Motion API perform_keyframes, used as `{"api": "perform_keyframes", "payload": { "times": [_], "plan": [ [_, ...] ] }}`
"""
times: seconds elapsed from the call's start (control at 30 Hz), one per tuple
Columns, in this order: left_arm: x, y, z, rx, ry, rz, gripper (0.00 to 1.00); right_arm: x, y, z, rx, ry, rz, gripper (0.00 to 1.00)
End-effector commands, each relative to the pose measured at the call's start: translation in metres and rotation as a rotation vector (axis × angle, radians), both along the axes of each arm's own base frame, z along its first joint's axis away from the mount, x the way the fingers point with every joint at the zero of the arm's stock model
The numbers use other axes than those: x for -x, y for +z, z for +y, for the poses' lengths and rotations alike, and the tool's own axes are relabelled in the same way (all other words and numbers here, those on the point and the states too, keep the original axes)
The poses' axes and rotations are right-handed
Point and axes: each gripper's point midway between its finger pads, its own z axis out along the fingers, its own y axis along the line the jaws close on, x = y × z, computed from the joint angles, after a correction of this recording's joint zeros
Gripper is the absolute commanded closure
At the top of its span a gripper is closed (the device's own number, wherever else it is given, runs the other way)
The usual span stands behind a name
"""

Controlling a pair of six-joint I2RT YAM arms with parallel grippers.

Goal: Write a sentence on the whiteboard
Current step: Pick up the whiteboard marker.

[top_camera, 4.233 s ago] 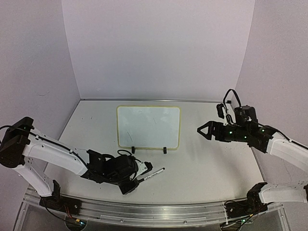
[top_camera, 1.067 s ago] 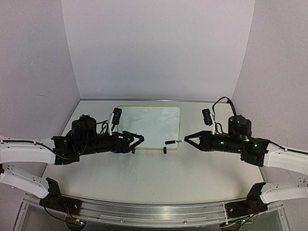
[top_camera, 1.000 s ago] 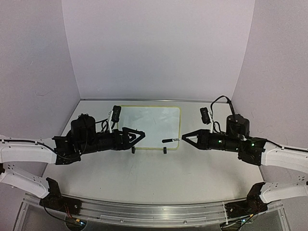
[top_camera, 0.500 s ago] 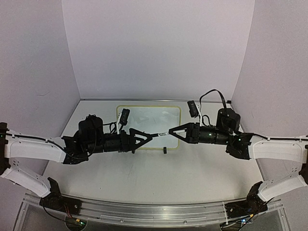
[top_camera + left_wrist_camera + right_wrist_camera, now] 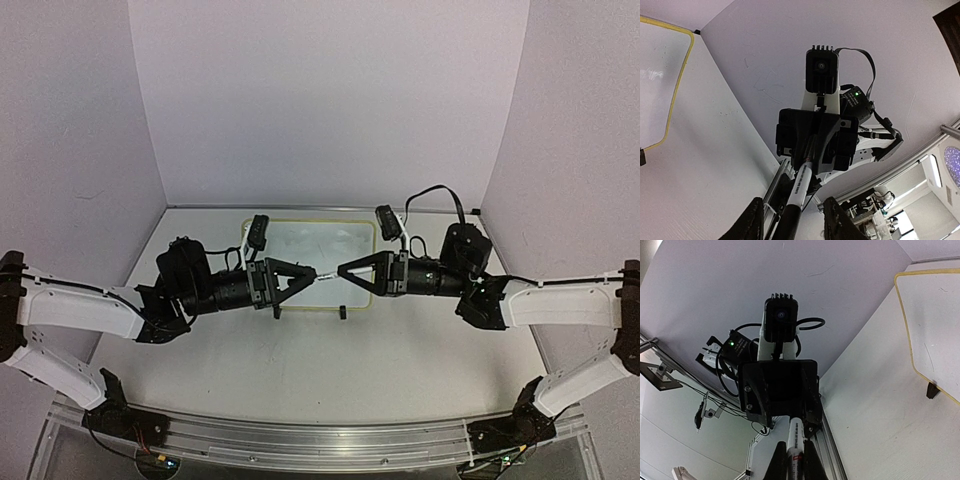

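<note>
The whiteboard (image 5: pixel 320 245) stands upright mid-table, white with a pale yellow rim; it shows faint smudges and no sentence. Both arms meet in front of it. My right gripper (image 5: pixel 342 272) is shut on the white barrel of a marker (image 5: pixel 327 277), which points left. In the right wrist view the marker (image 5: pixel 796 432) runs up from my right gripper (image 5: pixel 794 465). My left gripper (image 5: pixel 312 272) faces it. In the left wrist view the marker (image 5: pixel 802 185) has its black cap end between the jaws of my left gripper (image 5: pixel 792 225), with a gap on each side.
Two small black clip feet (image 5: pixel 342 312) sit at the board's bottom edge. A corner of the whiteboard (image 5: pixel 655 75) shows in the left wrist view, and the whiteboard (image 5: pixel 935 330) with one foot (image 5: pixel 931 390) in the right. Walls enclose the table on three sides.
Both arms have come together in front of the board. The marker's black end has entered my left gripper, whose jaws have narrowed around it. The right gripper stays shut on the barrel.
</note>
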Motion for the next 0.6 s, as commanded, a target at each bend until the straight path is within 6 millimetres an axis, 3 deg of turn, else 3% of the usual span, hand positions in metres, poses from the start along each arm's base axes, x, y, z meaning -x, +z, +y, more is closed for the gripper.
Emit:
{"api": "perform_keyframes", "payload": {
  "times": [0.0, 0.3, 0.57],
  "plan": [
    [0.005, 0.022, 0.003, 0.086, -0.026, -0.028, 0.67, 0.005, 0.024, 0.001, -0.094, 0.022, -0.035, 1.00],
    [0.007, 0.025, 0.004, 0.101, -0.039, -0.030, 0.82, 0.002, 0.025, 0.001, -0.099, 0.011, -0.038, 1.00],
    [0.005, 0.027, 0.015, 0.114, -0.005, -0.025, 0.77, 0.003, 0.022, -0.002, -0.095, 0.002, -0.039, 1.00]
  ]
}}
